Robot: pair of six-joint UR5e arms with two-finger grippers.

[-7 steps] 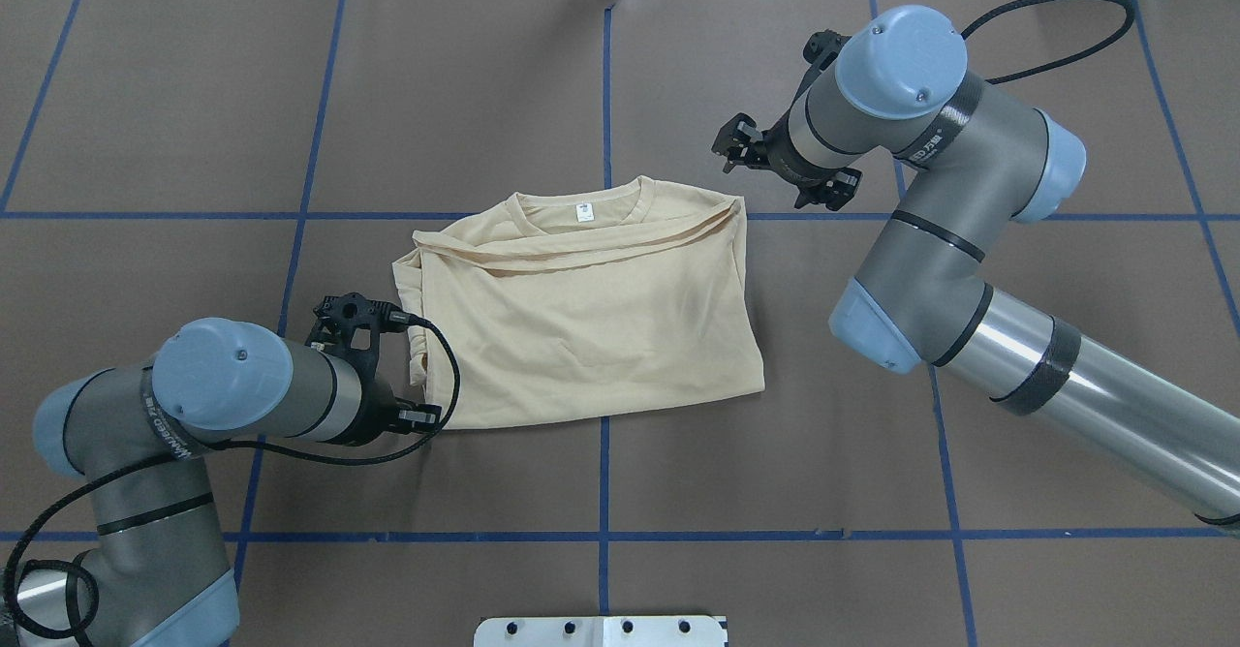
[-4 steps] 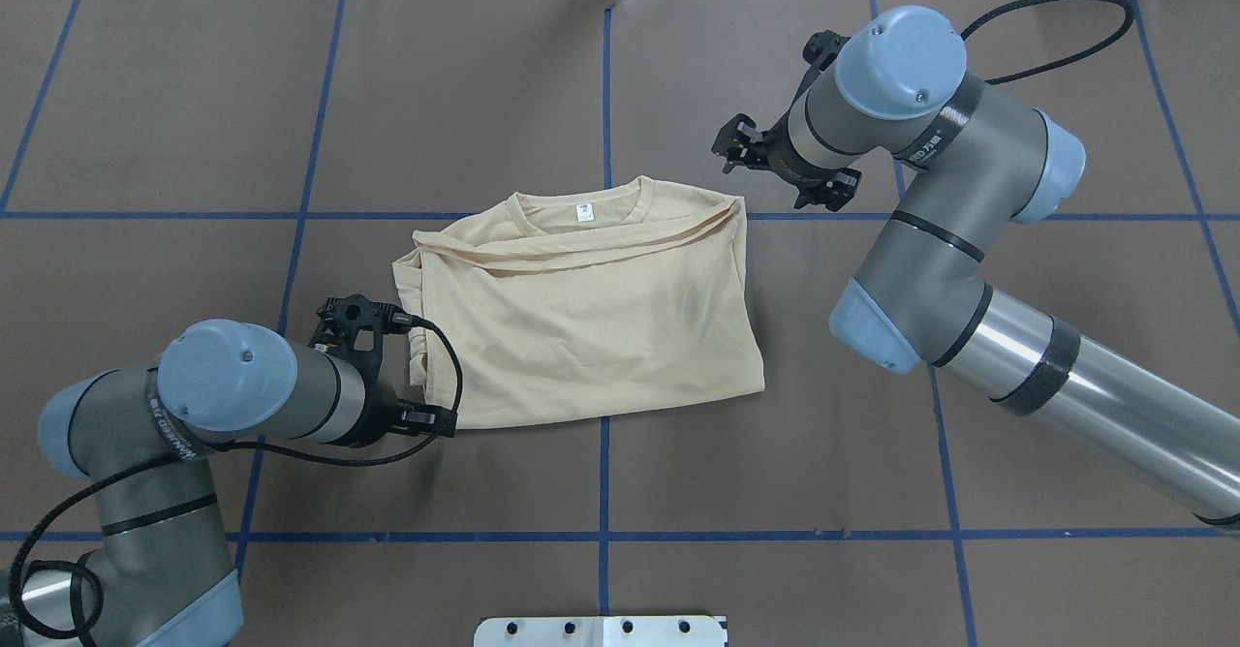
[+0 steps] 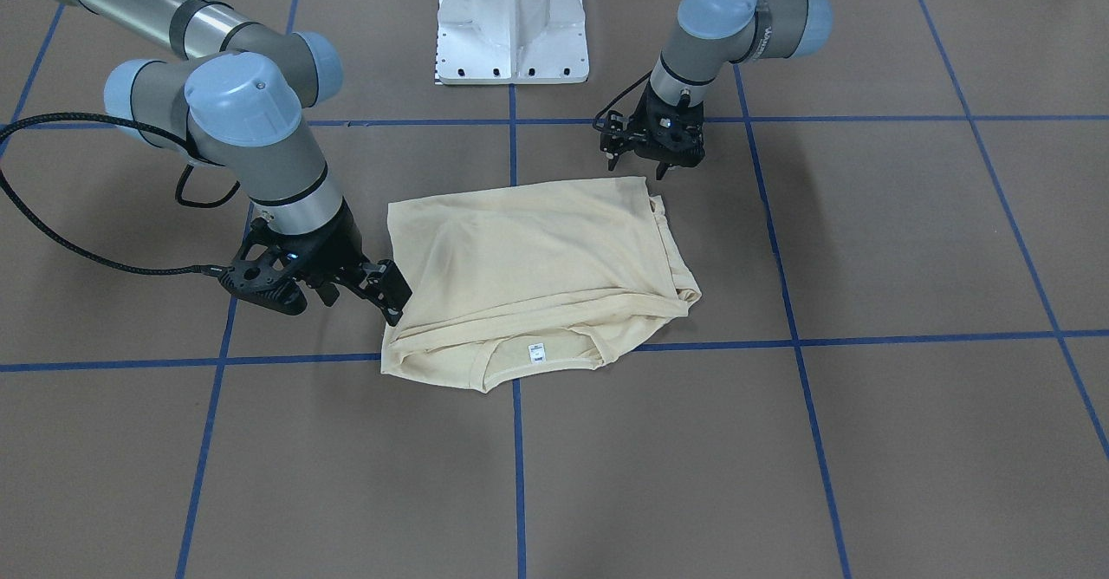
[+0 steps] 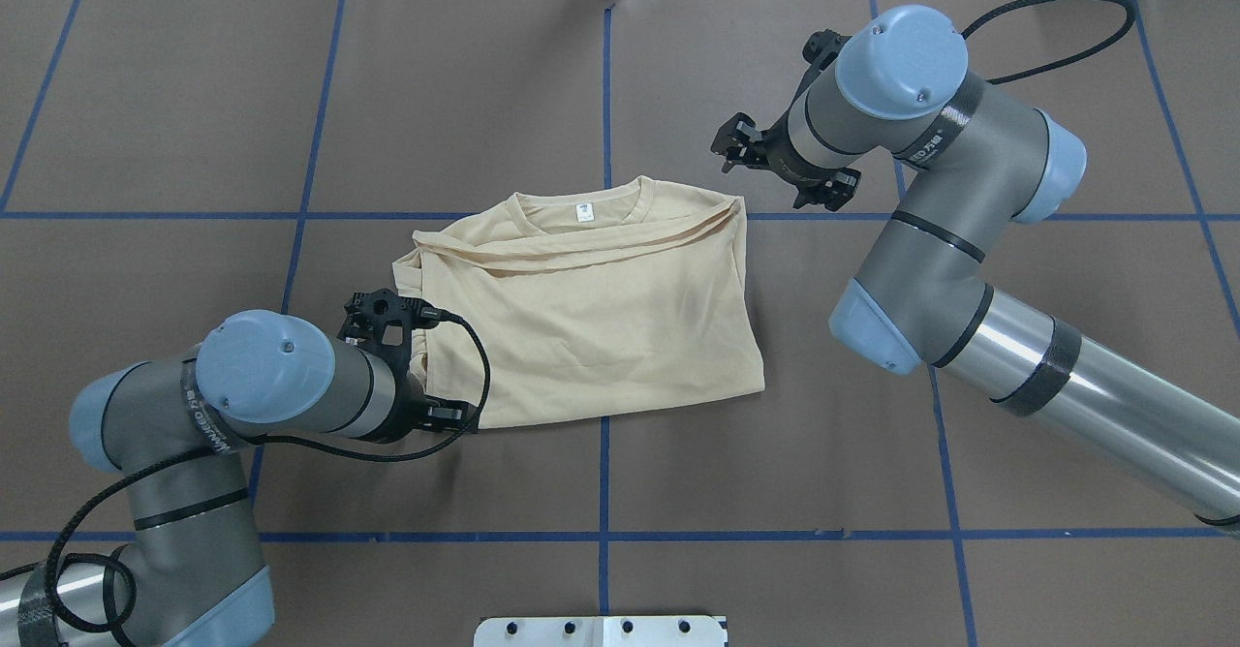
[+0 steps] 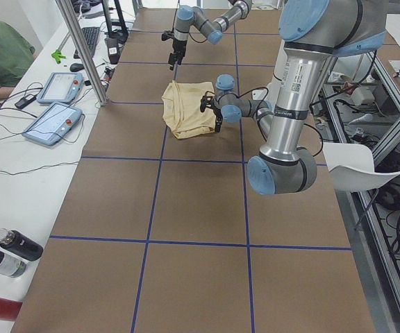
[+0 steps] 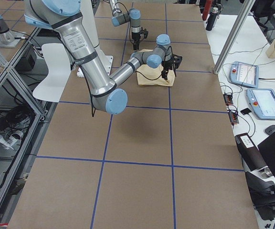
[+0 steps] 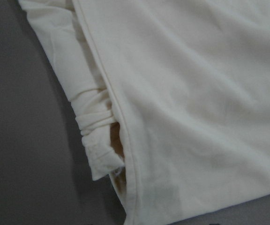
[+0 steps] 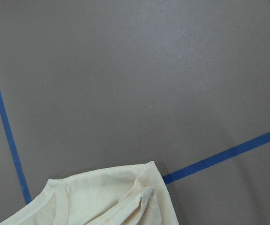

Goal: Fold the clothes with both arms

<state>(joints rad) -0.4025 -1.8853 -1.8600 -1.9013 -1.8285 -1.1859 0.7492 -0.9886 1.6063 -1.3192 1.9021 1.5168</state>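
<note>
Here we are, both of my arms down at the T-shirt (image 4: 601,308). It lies folded into a rough rectangle in the middle of the brown table (image 4: 194,95), right where two blue tape lines (image 4: 605,95) cross. The collar is on the side away from me and the small white neck label (image 4: 584,211) faces up.

My left gripper (image 3: 638,161) hangs low at the shirt's near-left corner, right by the hem. My wrist covers it from overhead but the front view shows that its fingers are apart. My left wrist camera is full of pale cloth: the folded edge runs across it, with a bunched sleeve (image 7: 95,126) poking out from under that edge onto the table.

Over to my right gripper (image 4: 728,148). It sits off the far-right corner, by the shoulder fold, and overhead shows a strip of bare table between it and the cloth. Nothing is held in it; its fingers stand wide open. My right wrist camera looks down on that corner, lying flat beside a tape line
</note>
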